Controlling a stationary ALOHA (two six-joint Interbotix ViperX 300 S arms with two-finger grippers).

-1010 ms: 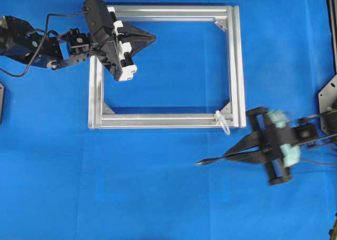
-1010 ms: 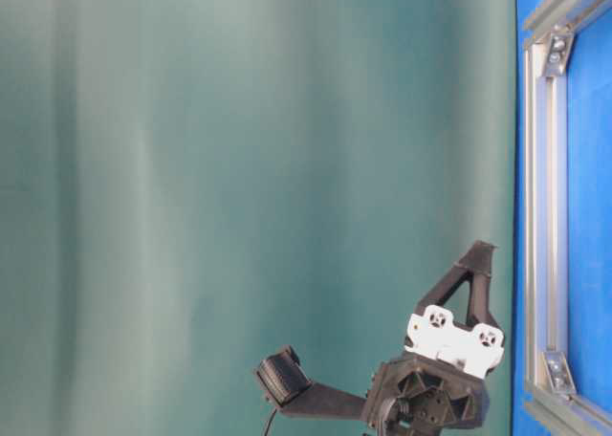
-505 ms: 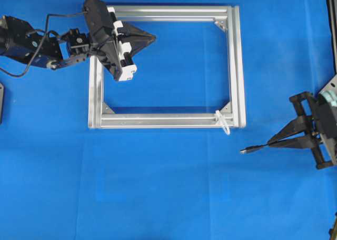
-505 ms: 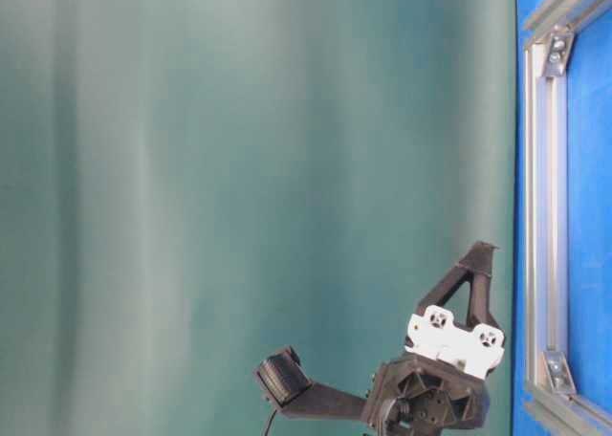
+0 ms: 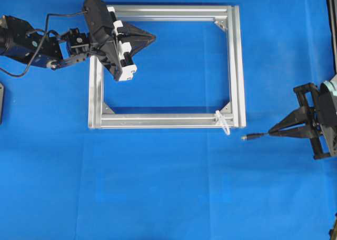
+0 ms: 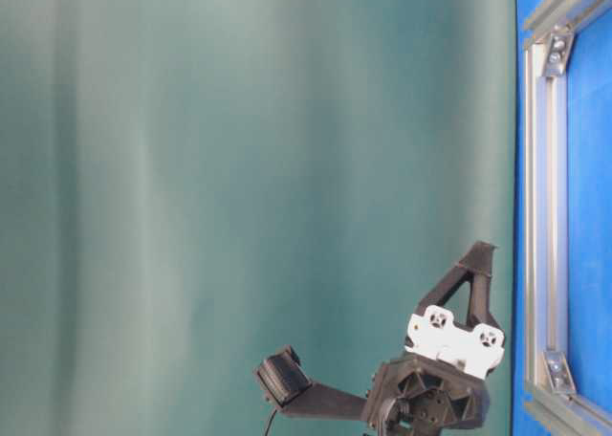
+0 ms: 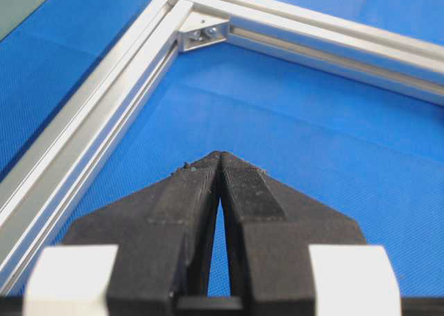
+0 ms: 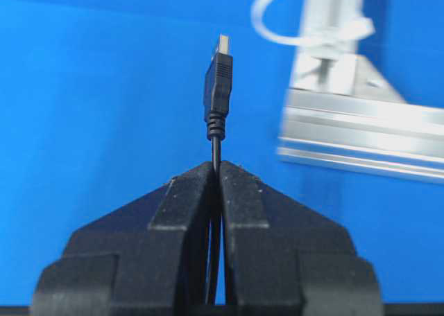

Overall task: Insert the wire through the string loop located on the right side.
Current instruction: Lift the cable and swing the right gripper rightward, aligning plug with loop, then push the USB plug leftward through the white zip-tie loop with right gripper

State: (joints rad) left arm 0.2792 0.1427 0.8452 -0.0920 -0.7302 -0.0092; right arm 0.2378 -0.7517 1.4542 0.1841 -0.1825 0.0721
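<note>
My right gripper is shut on the thin black wire, just behind its dark plug. The plug tip sticks out to the left, a short way right of the string loop. That small white loop hangs at the near right corner of the silver frame; in the right wrist view it sits up and to the right of the plug. My left gripper is shut on nothing, hovering over the frame's far left part.
A blue cloth covers the table. The aluminium frame's rails and a corner bracket lie ahead of the left gripper. In the table-level view the left gripper stands beside the frame, before a green backdrop.
My right gripper has swung right and toward the far side with the wire; the plug tip now lies level with the frame's near rail, just right of the loop. The left arm has not moved.
</note>
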